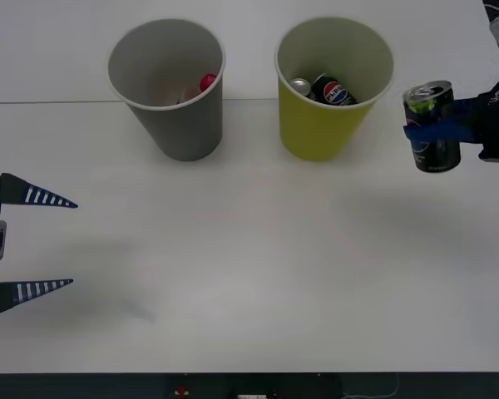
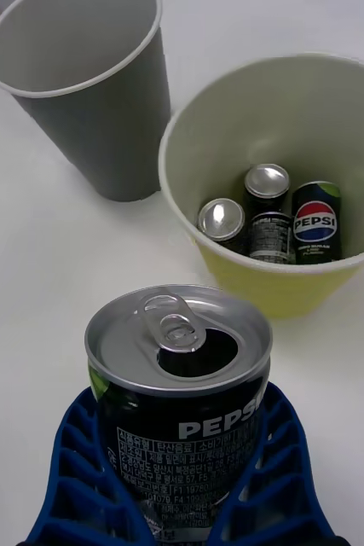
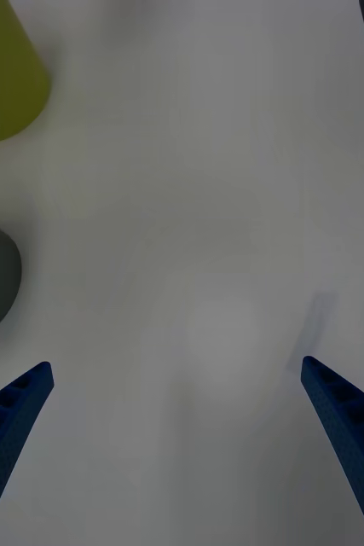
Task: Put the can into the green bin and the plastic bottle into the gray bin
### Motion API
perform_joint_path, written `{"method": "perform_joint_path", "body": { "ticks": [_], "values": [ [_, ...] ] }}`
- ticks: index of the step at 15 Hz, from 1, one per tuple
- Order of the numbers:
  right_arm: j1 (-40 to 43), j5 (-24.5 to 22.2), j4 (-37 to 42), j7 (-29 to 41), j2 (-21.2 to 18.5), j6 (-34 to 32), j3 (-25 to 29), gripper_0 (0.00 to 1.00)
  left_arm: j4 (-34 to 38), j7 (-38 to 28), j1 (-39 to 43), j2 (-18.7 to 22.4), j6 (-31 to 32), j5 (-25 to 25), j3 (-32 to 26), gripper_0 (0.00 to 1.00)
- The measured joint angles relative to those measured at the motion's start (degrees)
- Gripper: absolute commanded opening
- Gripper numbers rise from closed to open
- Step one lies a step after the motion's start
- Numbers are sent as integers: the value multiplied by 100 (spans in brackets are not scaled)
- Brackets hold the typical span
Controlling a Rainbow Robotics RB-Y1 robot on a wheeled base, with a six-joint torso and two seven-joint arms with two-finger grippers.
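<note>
Black can [image 1: 432, 126], silver top, upright in the right end effector's [image 1: 437, 131] clamped grip.

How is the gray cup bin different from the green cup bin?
The gray bin is gray, and the green bin is yellow-green. The gray bin stands toward the robot's left, the green bin toward its right, nearer the can held by the right gripper. The green bin has cans inside; the gray bin shows something with a red cap. Both are upright, tapered cups with rolled rims.
</note>
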State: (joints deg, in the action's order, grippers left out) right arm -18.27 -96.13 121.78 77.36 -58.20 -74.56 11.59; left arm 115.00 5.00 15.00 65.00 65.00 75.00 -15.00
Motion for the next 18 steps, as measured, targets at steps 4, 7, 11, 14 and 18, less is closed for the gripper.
{"method": "perform_joint_path", "body": {
  "ticks": [4, 7, 11, 14, 18],
  "values": [
    [-1432, -152, -1186, -1, -7, -279, -859, 0, -1, 0, 0, 0, 0, 0, 0, 100],
    [-2513, -306, -2161, -2, 92, -280, -1663, 0, 0, 0, 0, 0, 0, 0, 0, 100],
    [-3690, -564, -3463, -111, 475, -280, -2435, 0, 0, 0, 0, 0, 0, 0, 0, 100],
    [-4315, -782, -4264, -212, 828, -230, -2818, 0, 0, 0, 0, 0, 0, 0, 0, 100],
    [-4669, -1364, -4786, -343, 1314, -94, -2993, 0, 0, 0, 0, 0, 0, 0, 0, 100]
  ]
}}
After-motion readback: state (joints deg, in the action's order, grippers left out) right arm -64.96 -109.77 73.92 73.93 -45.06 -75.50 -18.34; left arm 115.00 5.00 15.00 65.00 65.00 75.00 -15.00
